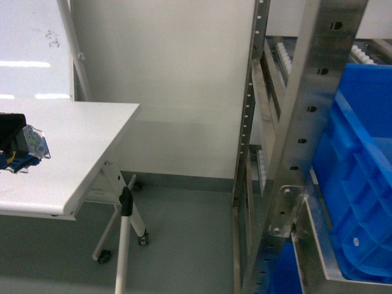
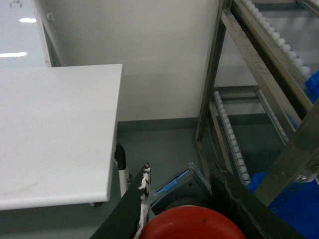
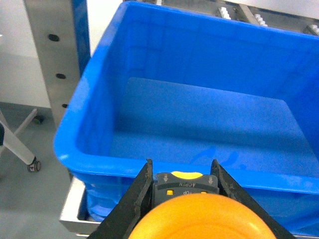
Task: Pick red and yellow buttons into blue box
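Observation:
In the left wrist view my left gripper (image 2: 182, 172) is shut on the red button (image 2: 189, 224). Its round red cap fills the bottom of the frame, and its grey body sits between the fingers. It hangs above grey floor, between the white table and the metal rack. My right gripper (image 3: 182, 167) is shut on the yellow button (image 3: 199, 219), whose grey body is pinched between the jaws. It hovers at the near rim of the blue box (image 3: 94, 157), and the bare floor of the box lies just ahead. The blue box (image 1: 361, 184) rests on the rack at the right of the head view.
A white table (image 1: 61, 153) on castered legs (image 1: 125, 226) stands at the left. A black part with a clear block (image 1: 27, 144) shows at its left edge. Steel rack uprights (image 1: 306, 122) and roller tracks (image 2: 229, 134) stand to the right, with grey floor between them.

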